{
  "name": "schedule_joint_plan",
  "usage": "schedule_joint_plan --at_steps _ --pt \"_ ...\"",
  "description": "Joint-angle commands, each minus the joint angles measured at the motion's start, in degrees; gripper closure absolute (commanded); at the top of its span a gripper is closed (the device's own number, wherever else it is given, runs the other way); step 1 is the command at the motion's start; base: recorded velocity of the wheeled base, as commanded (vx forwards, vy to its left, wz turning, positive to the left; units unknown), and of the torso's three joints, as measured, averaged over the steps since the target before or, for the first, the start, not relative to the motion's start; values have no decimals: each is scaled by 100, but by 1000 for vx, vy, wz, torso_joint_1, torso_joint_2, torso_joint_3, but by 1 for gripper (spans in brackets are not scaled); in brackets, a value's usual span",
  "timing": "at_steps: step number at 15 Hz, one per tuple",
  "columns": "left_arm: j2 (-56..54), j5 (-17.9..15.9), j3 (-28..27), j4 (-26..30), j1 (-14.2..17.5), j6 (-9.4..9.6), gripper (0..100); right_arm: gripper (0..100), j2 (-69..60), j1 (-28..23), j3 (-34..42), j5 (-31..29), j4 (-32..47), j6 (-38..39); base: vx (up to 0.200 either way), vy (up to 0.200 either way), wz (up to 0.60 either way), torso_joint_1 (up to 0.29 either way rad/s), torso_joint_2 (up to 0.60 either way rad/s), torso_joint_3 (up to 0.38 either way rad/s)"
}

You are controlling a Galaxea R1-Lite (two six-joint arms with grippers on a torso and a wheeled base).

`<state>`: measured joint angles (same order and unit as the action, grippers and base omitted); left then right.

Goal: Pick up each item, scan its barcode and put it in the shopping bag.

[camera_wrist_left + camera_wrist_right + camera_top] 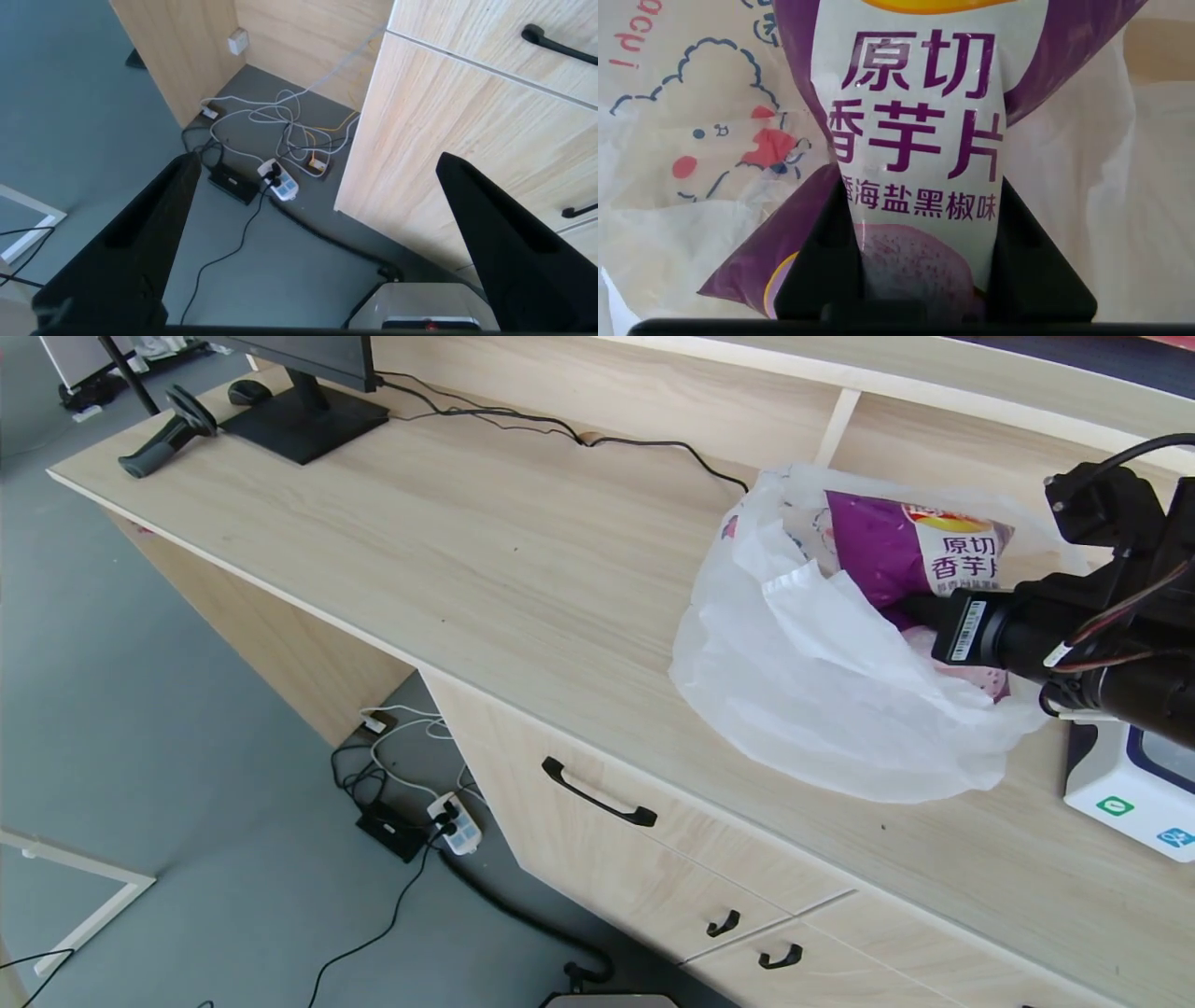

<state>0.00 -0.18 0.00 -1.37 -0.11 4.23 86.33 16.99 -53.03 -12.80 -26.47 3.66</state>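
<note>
A white plastic shopping bag [822,709] lies on the wooden counter at the right, its mouth open. Inside it sits a purple snack packet [896,555] with a white label. My right arm reaches into the bag from the right, and my right gripper [920,261] is shut on the purple snack packet [915,121], its dark fingers pinching the packet's lower part. A cartoon print [710,140] shows beside it on the bag. My left gripper [313,252] hangs open below counter height, over the floor in front of the cabinet.
A handheld barcode scanner [168,434] lies at the counter's far left by a monitor stand [303,420] and a mouse [249,392]. A white payment terminal [1125,793] stands at the right edge. Cables and a power strip [453,821] lie on the floor.
</note>
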Motion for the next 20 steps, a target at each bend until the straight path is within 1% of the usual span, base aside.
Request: schedule_joint_plan --at_steps 1,8,9,11,17,20 --pt "9 1 0 -4 2 -1 0 100 -64 -12 170 -3 1 3 0 0 0 0 0 0" --pt "9 1 0 5 -7 -10 0 100 6 14 302 14 1 -5 0 0 0 0 0 0" --pt "9 1 0 5 2 -10 0 0 6 14 328 14 1 3 0 0 0 0 0 0" --pt "9 1 0 13 2 -19 0 0 24 14 372 23 -17 12 0 0 0 0 0 0" --pt "9 1 0 22 2 -19 0 0 77 6 390 50 -430 30 0 0 0 0 0 0" --pt "9 1 0 22 2 -19 0 0 -249 -56 328 41 -658 -67 0 0 0 0 0 0"
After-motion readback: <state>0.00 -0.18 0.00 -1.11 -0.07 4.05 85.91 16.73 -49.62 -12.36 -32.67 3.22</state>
